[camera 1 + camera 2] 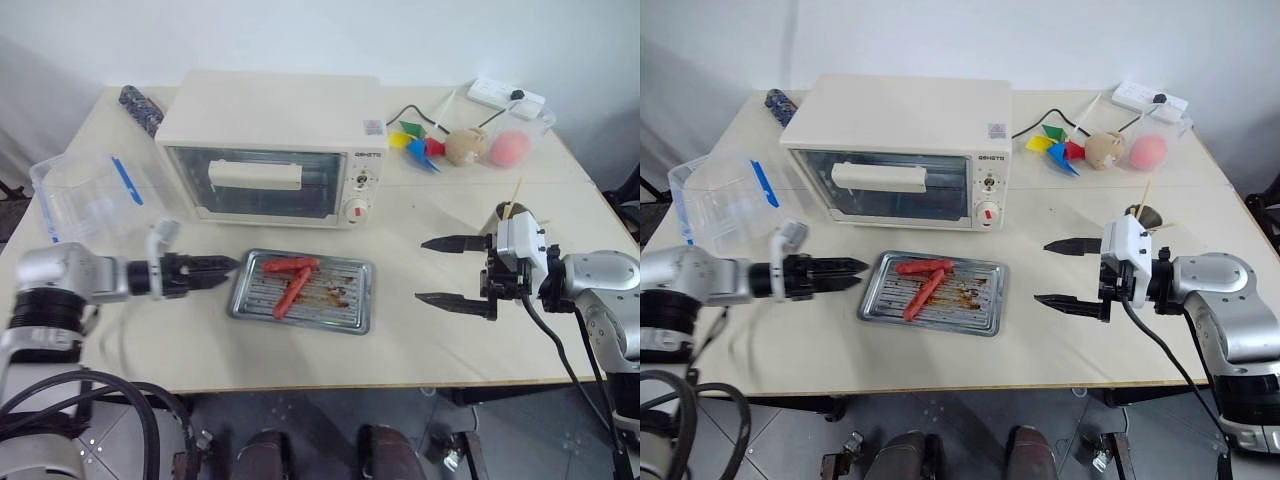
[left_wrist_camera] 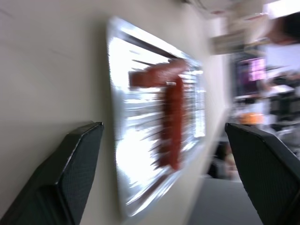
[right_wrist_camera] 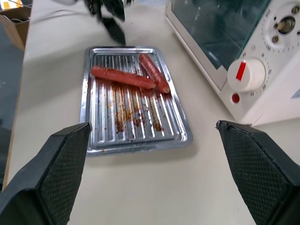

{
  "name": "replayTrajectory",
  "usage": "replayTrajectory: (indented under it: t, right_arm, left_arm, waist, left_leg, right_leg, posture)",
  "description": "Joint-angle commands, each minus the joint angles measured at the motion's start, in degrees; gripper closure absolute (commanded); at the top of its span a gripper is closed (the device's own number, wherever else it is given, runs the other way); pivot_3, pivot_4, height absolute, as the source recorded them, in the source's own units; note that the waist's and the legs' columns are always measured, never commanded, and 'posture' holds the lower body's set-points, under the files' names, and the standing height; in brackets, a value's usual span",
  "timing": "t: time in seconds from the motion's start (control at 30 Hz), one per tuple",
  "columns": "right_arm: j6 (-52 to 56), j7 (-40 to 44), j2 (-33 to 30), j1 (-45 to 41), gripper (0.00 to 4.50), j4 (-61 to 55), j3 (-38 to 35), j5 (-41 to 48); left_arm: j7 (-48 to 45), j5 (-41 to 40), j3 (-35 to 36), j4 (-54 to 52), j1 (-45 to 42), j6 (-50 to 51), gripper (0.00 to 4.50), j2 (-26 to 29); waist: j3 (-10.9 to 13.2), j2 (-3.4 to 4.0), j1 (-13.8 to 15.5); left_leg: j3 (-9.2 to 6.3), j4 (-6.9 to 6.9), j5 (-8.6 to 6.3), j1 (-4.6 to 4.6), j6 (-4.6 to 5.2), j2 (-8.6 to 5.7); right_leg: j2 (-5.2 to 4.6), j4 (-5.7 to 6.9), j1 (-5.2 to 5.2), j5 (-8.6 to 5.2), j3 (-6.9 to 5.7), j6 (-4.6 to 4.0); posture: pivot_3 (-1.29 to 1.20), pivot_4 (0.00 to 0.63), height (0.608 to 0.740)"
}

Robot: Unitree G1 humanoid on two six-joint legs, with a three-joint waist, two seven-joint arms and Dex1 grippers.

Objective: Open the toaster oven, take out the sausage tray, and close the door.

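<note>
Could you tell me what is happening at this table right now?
The humanoid robot is at the end of an oven job. The metal tray with two sausages lies on the table in front of the toaster oven, whose door is shut. The left gripper is open beside the tray's edge, holding nothing. The right gripper hangs open over the table on the other side, apart from everything.

The left gripper (image 2: 164, 178) has its two black fingers (image 2: 70, 173) spread wide apart, with nothing between them. Just ahead of the fingertips, the shiny ribbed sausage tray (image 2: 140, 154) lies on the pale bench (image 2: 47, 70). Two red sausages (image 2: 171, 122) rest on the tray, touching at one end, blurred.
</note>
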Motion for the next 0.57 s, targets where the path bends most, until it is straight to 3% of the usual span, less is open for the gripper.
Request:
replayTrajectory:
  t: [0.03, 0.1, 0.3, 0.43, 0.57]
  right_arm:
    - [-1.79, 2.13, 1.06, -2.07, 0.00, 2.03, 1.52, -0.13]
    - [-3.49, 2.95, 1.21, -2.34, 0.00, 4.06, 2.68, -1.73]
    - [-11.93, 1.07, 1.28, 0.96, 0.00, 9.71, 4.83, -9.03]
    - [-14.76, -2.09, 2.00, 4.07, 0.00, 11.00, 3.92, -11.01]
    - [-17.23, -5.68, 2.35, 8.35, 0.00, 10.95, 2.65, -12.49]
  left_arm:
    - [-5.65, 3.11, 7.90, -3.20, 4.79, -23.56, 0.07, -1.10]
    - [-7.11, 6.20, 12.83, -4.82, 9.16, -42.71, 0.07, -3.21]
    - [-12.29, 13.76, 14.33, -4.88, 20.00, -64.72, 0.07, -3.35]
    - [-17.29, 15.22, 15.19, -0.57, 23.31, -71.04, 0.07, -3.05]
    - [-15.61, 15.61, 16.71, 4.14, 22.71, -71.19, 0.07, -3.79]
  waist:
    - [0.00, 0.00, 0.19]
    - [0.03, -0.05, 0.48]
    - [0.06, -0.11, 0.78]
    - [0.06, -0.11, 0.71]
    - [0.06, -0.11, 0.73]
  left_leg:
    - [0.05, -0.01, -0.01, -0.03, -0.01, 0.00]
    - [0.08, 0.04, -0.02, -0.22, -0.01, 0.03]
    - [0.07, 0.15, -0.06, -0.44, 0.04, 0.03]
    - [0.11, 0.16, -0.07, -0.45, 0.05, 0.04]
    - [0.11, 0.17, -0.07, -0.45, 0.05, 0.05]
  right_leg:
    - [0.00, 0.01, -0.07, 0.00, 0.04, 0.00]
    - [-0.01, 0.03, -0.25, 0.01, 0.05, 0.01]
    - [-0.01, -0.02, -0.37, 0.02, -0.02, 0.03]
    - [-0.01, -0.02, -0.40, 0.02, -0.02, 0.03]
    - [-0.01, 0.03, -0.40, 0.02, -0.02, 0.03]
  posture:
    - [0.00, 0.150, 0.740]
    - [0.00, 0.150, 0.740]
    - [0.00, 0.150, 0.740]
    - [0.00, 0.150, 0.740]
    - [0.00, 0.150, 0.740]
